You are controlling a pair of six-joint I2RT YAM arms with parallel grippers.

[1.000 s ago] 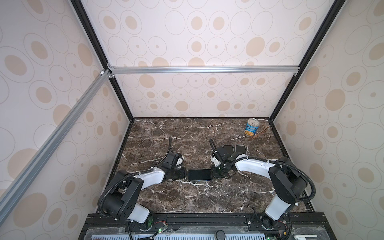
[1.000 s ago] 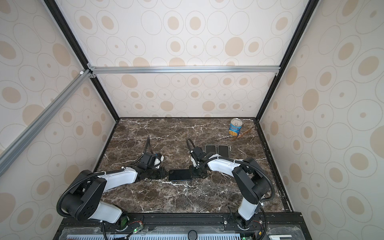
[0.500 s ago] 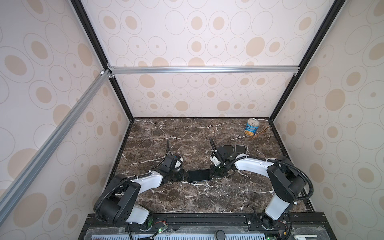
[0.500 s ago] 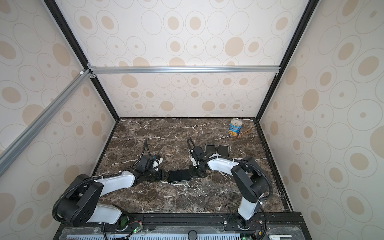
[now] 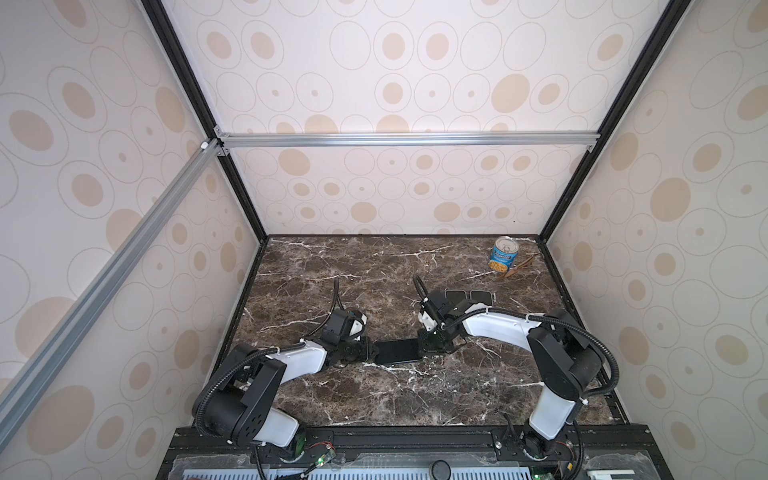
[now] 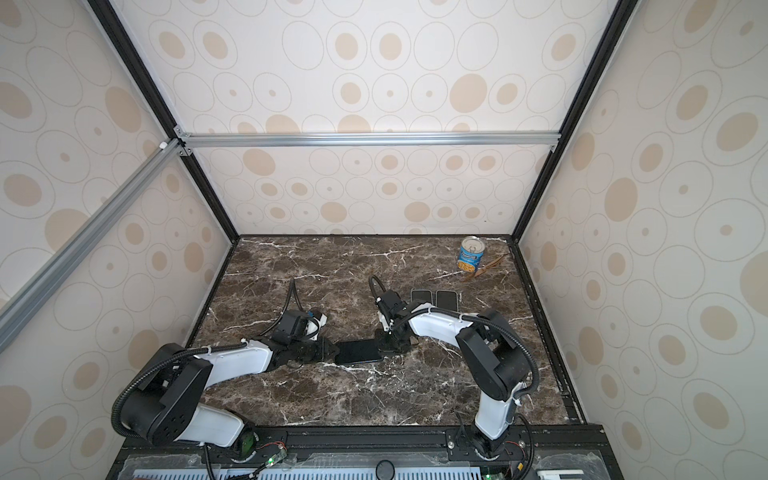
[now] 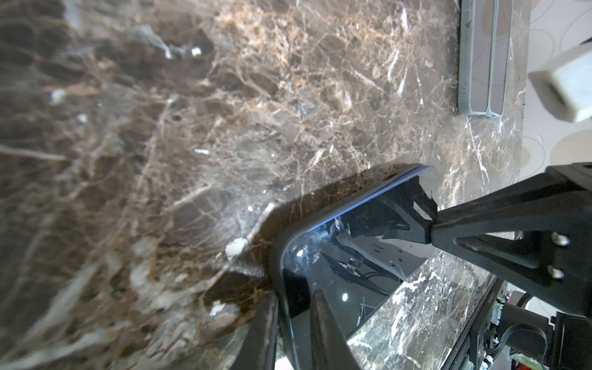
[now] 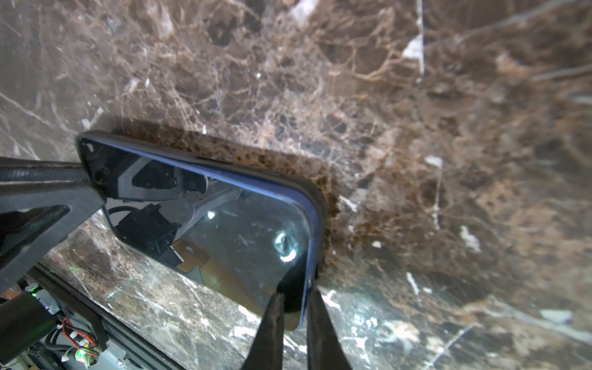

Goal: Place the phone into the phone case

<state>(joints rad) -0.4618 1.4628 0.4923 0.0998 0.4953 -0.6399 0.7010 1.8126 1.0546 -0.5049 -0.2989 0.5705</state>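
While the brown marble table [image 5: 374, 270] [image 6: 332, 266] is carrying everything, the left arm [image 5: 299, 361] and the right arm [image 5: 498, 328] are bending low over its near half and meeting at the middle in both top views. Between them the phone [image 5: 398, 351] [image 6: 358, 351] is lying flat, screen up, with its long side running across the table. In the wrist views its glossy screen is mirroring the arms. The black phone case [image 7: 275, 256] [image 8: 320, 198] is wrapping its corners and edge, with a thin blue band of the phone's side showing just inside the rim. Whether it is fully seated cannot be told.

The left pincer [image 5: 372, 353] [image 7: 294, 294] is clenching the left end of the cased phone, one finger lying on the screen and one outside the case's rim. The right pincer [image 5: 424, 349] [image 8: 294, 293] is clenching the opposite end, its fingers nearly together on that edge.

Behind the right arm, two dark phone-sized slabs [image 5: 457, 295] [image 6: 421, 296] are lying side by side. Well apart, in the far right corner, a blue-labelled tin can [image 5: 505, 259] [image 6: 471, 259] is standing upright, with a brown strip [image 5: 519, 268] lying just beside it.
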